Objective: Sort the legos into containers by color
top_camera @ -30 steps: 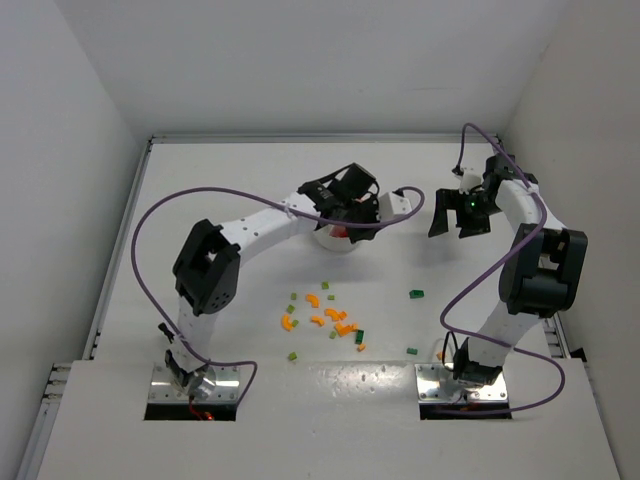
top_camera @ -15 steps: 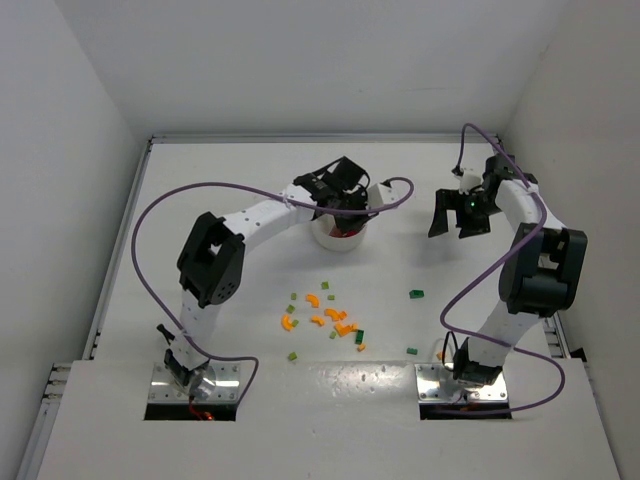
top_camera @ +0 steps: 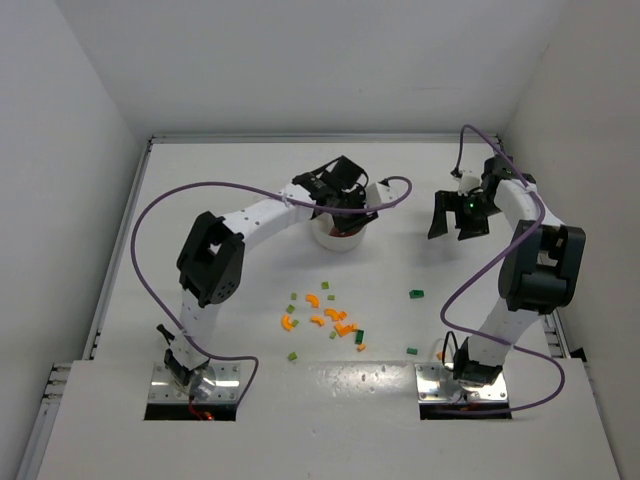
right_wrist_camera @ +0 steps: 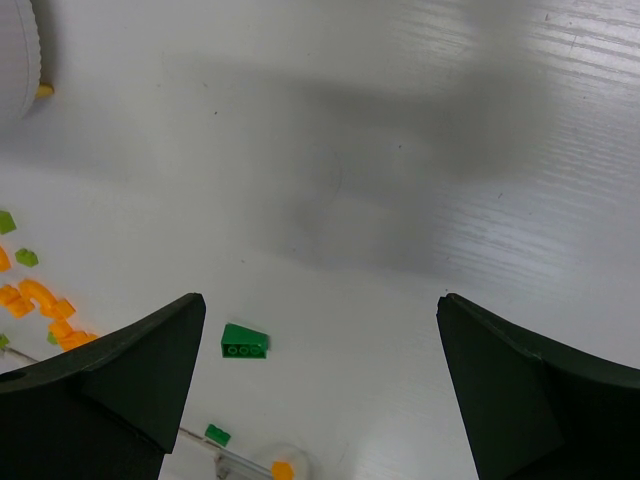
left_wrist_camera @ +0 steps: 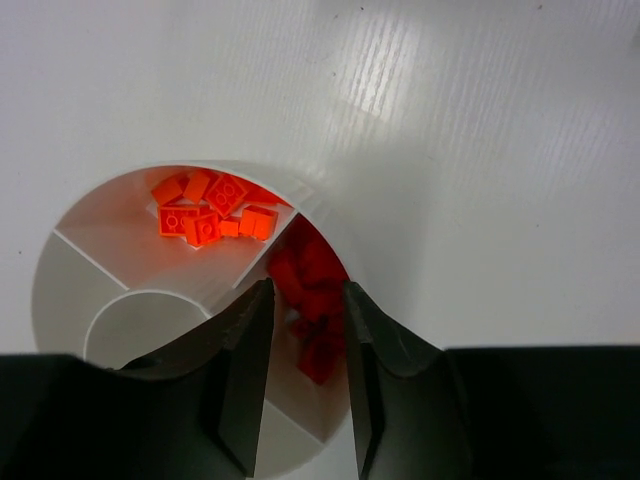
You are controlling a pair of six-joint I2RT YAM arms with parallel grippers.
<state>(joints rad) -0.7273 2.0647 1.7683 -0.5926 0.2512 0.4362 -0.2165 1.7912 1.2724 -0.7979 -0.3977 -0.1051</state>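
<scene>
Over the dish (left_wrist_camera: 352, 252) rim, the left claw (left_wrist_camera: 306, 296) hangs slightly parted above red bricks (left_wrist_camera: 300, 262). Right claw (right_wrist_camera: 320, 300) gapes wide above the tabletop (right_wrist_camera: 400, 150).

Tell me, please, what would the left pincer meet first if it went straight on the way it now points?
Probably the red legos heaped in the white dish compartment ahead of the left pincer; nothing shows between, though depth is unclear.
</scene>
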